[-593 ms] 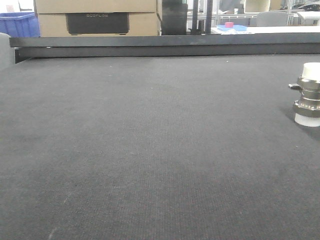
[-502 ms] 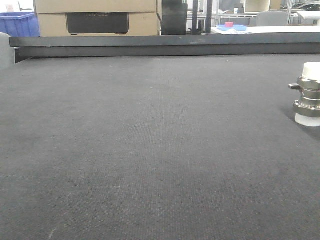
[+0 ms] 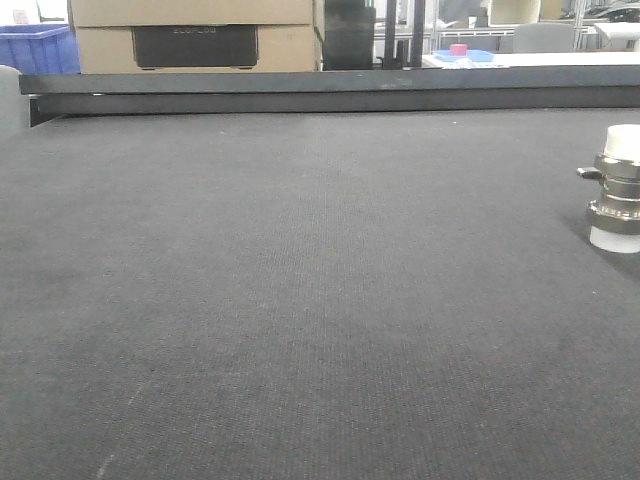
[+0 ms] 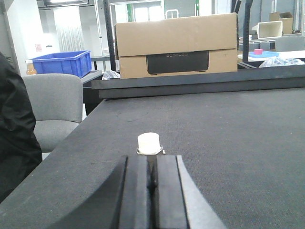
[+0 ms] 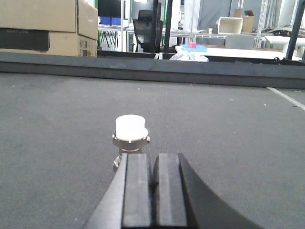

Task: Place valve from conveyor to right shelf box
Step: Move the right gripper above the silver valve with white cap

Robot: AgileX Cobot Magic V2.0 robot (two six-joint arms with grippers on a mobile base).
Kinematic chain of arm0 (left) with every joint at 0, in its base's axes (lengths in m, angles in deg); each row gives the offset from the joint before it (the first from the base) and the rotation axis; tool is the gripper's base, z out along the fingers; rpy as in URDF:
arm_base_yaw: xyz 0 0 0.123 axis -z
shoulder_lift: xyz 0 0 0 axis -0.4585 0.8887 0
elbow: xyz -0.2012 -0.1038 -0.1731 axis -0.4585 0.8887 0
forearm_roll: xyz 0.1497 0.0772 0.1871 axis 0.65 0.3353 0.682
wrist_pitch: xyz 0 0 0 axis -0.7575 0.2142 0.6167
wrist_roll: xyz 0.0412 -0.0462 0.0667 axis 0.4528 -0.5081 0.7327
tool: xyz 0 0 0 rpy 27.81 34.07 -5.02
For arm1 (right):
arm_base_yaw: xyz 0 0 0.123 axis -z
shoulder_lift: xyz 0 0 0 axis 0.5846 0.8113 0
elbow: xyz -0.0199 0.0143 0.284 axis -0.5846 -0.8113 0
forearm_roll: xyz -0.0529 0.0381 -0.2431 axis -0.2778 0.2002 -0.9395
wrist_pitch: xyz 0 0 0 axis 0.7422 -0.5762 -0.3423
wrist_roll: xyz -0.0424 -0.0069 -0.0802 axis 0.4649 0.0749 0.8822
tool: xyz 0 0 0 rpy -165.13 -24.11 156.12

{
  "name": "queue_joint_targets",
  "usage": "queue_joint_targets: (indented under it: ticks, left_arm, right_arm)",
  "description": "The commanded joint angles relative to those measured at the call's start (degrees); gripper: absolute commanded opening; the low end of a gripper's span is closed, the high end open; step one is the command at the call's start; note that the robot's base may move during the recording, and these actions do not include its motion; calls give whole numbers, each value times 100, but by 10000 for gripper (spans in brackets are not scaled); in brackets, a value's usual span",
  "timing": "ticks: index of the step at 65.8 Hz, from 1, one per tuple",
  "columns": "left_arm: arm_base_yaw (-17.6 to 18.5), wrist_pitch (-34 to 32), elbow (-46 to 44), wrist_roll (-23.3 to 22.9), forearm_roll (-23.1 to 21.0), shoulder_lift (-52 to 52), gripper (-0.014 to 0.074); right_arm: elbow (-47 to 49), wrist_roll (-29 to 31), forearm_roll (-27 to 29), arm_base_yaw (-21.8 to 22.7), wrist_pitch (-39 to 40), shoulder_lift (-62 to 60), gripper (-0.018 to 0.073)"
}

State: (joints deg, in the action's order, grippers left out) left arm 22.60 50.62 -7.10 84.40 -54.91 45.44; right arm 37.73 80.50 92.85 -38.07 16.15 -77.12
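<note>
Valve (image 5: 130, 136) upright on dark conveyor (image 5: 228, 124), just beyond right pincer (image 5: 153, 163), its 2 fingers pressed together, left pincer (image 4: 152, 164) likewise pressed together, cardboard box (image 4: 176, 45) behind black rail (image 4: 200, 82)

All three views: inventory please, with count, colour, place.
Stubby grey metal white-capped valve: one per view, upright on belt; front view's right edge; whether same one, cannot tell.
Dark grey woven conveyor belt: 1, fills foreground.
Black metal rail: 1, belt's far edge.
Brown cardboard box: 1, beyond rail.
Blue plastic crate: 1, left of box.
Grey upholstered chair: 1, off belt's left edge.
Left gripper: 1, black, shut, valve just ahead.
Right gripper: 1, black, shut, valve just ahead.
</note>
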Motion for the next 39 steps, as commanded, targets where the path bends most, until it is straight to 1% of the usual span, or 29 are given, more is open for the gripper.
queue_joint_targets:
  ticks: [1,10,20,22,26,30,34,39]
  left_arm:
    - [-17,-164,-8,-12,19,-26,-111]
    - [-17,-174,-8,-12,-1,-26,-111]
    - [-17,-277,-8,-12,-433,-26,-111]
    - [-17,-362,-8,-12,-545,-26,-111]
    - [-17,-743,-8,-12,-733,-26,-111]
    - [-17,-953,-8,-12,-747,-26,-111]
    - [-17,-833,-196,-12,-747,-26,-111]
    - [-17,-542,-689,-12,-747,-26,-111]
  right_arm:
    - [0,6,16,-7,257,-17,-155]
    - [0,6,16,-7,288,-17,-155]
    - [0,6,16,-7,689,-17,-155]
    - [0,6,33,-7,775,-17,-155]
    - [21,-4,173,-7,840,-17,-155]
    - [321,-4,173,-7,763,-17,-155]
    - [726,-4,173,-7,522,-17,-155]
    - [1365,-4,173,-7,53,-17,-150]
